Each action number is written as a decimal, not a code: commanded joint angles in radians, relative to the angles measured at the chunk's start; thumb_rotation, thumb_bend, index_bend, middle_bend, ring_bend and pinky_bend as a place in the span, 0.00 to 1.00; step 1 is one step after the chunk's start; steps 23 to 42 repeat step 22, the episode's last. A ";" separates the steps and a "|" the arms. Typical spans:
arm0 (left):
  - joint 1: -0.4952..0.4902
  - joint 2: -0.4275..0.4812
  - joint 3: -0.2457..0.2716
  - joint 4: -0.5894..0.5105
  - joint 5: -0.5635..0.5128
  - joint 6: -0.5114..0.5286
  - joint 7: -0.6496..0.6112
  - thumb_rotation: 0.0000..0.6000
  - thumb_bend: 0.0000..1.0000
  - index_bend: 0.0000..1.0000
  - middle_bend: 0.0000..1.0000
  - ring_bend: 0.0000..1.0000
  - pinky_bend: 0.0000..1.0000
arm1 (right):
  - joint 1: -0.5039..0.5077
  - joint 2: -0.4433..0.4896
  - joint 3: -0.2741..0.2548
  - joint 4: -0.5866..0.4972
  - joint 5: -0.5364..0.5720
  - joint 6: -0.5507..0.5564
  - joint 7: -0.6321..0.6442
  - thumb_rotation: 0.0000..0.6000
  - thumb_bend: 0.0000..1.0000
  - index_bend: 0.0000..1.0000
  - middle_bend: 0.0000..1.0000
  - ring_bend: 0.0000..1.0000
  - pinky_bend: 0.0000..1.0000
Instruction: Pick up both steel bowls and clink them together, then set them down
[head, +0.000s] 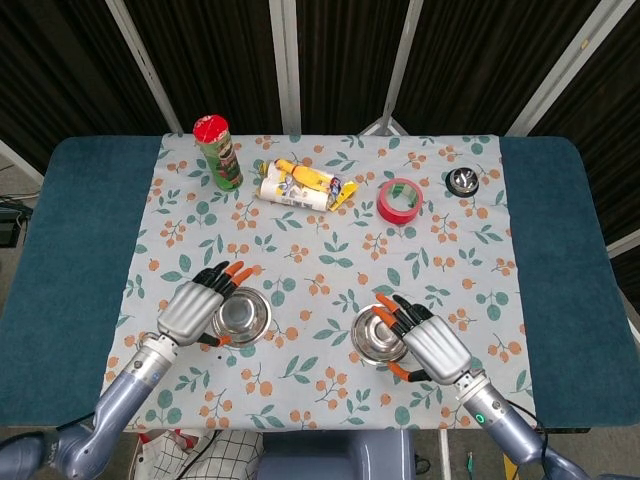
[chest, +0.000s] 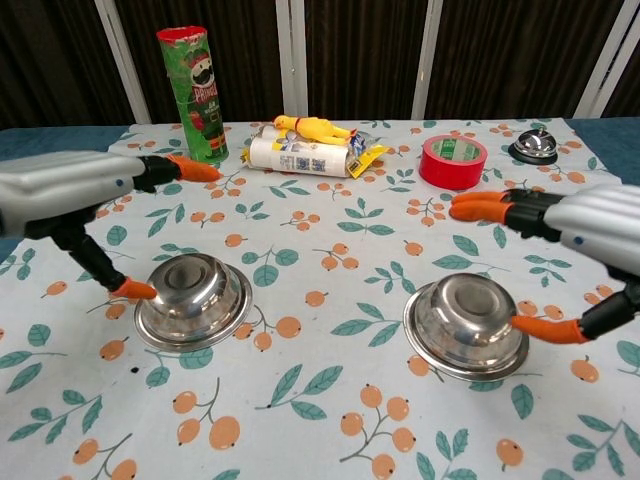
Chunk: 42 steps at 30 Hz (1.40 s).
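Observation:
Two steel bowls rest flat on the floral cloth. The left bowl (chest: 194, 301) (head: 241, 317) lies under my left hand (chest: 75, 190) (head: 190, 309), which hovers above it with fingers spread and holds nothing. The right bowl (chest: 466, 324) (head: 372, 335) lies below my right hand (chest: 590, 232) (head: 432, 346); that hand is also raised, its fingers apart and empty. Neither hand touches its bowl.
At the back of the cloth (chest: 320, 270) stand a green chip can (chest: 193, 94), a rolled packet (chest: 300, 154) with a yellow rubber chicken (chest: 312, 126) on it, a red tape roll (chest: 453, 161) and a desk bell (chest: 533, 147). Blue table (head: 70, 240) flanks the cloth.

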 joint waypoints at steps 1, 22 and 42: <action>0.107 0.098 0.091 -0.049 0.124 0.167 0.107 0.97 0.10 0.00 0.00 0.00 0.12 | -0.053 0.079 0.012 -0.017 -0.002 0.078 -0.054 0.81 0.38 0.00 0.00 0.00 0.16; 0.508 0.177 0.175 0.243 0.207 0.649 -0.318 1.00 0.11 0.00 0.00 0.00 0.10 | -0.424 0.203 0.067 0.113 0.264 0.437 0.019 0.98 0.38 0.00 0.00 0.00 0.02; 0.508 0.177 0.175 0.243 0.207 0.649 -0.318 1.00 0.11 0.00 0.00 0.00 0.10 | -0.424 0.203 0.067 0.113 0.264 0.437 0.019 0.98 0.38 0.00 0.00 0.00 0.02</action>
